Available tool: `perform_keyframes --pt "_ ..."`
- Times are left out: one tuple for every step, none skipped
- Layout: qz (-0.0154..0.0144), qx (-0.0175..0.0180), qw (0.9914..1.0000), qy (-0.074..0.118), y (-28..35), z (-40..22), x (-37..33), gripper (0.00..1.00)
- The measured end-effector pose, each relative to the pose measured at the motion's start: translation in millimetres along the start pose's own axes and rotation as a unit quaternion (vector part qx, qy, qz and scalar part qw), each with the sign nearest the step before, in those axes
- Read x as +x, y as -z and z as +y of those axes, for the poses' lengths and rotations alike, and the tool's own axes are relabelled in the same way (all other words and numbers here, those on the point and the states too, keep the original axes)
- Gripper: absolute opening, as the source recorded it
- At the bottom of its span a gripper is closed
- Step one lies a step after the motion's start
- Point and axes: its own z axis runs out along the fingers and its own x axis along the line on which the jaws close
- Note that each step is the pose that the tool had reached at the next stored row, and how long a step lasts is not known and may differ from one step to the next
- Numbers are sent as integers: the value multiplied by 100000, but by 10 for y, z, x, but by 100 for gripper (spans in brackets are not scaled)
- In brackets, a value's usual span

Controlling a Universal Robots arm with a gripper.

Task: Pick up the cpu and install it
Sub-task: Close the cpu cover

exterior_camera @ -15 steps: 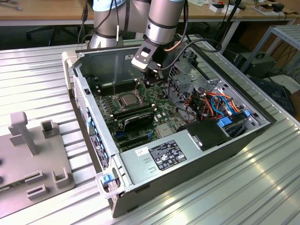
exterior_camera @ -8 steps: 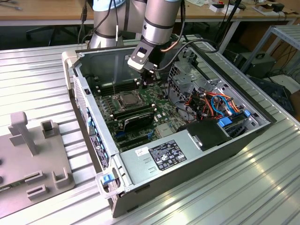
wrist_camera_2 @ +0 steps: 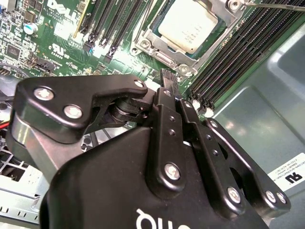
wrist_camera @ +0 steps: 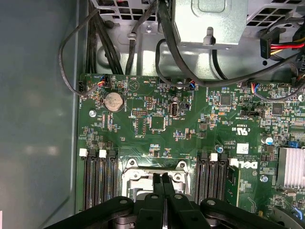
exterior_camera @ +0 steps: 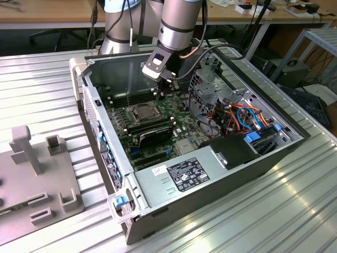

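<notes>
Above the edge of the socket (wrist_camera_2: 151, 46), your gripper (wrist_camera_2: 167, 78) is hovering closed and empty; the cpu (wrist_camera_2: 188, 26) is lying just beyond.

Bright, even light; glare whitens the motherboard (wrist_camera_2: 119, 63) near my gripper (wrist_camera_2: 166, 78), while the case wall (wrist_camera: 38, 95) in the first wrist view looks dim.

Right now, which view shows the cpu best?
Second wrist view: the cpu sits in its socket, silver top plain and close. Exterior view shows the cpu small. In the first wrist view the shut hand covers most of the socket.
</notes>
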Motion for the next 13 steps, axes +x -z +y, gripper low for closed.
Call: perform_keyframes --pt "1 -4 100000 -2 0 -1 0 11" --pt "-1 -1 100000 -2 0 -1 0 11" --pt "-2 -2 100000 -4 0 -2 0 11" --pt "0 -2 100000 -2 0 -2 0 11" --pt "-1 -1 100000 0 0 -2 0 11" --pt "0 -1 100000 -3 0 -2 0 11" --pt "-2 -1 100000 -2 0 -2 0 11" --pt "-1 -3 100000 -12 0 -4 0 11" --pt "-2 -30 100000 -3 0 -17 1 11" --pt "-7 -92 100000 -8 -1 -39 2 11" --pt "-6 -127 100000 -1 -1 -49 2 11" --pt "-9 -152 100000 -1 -1 -57 2 11" --pt "-7 -169 100000 -3 -1 -64 3 11"
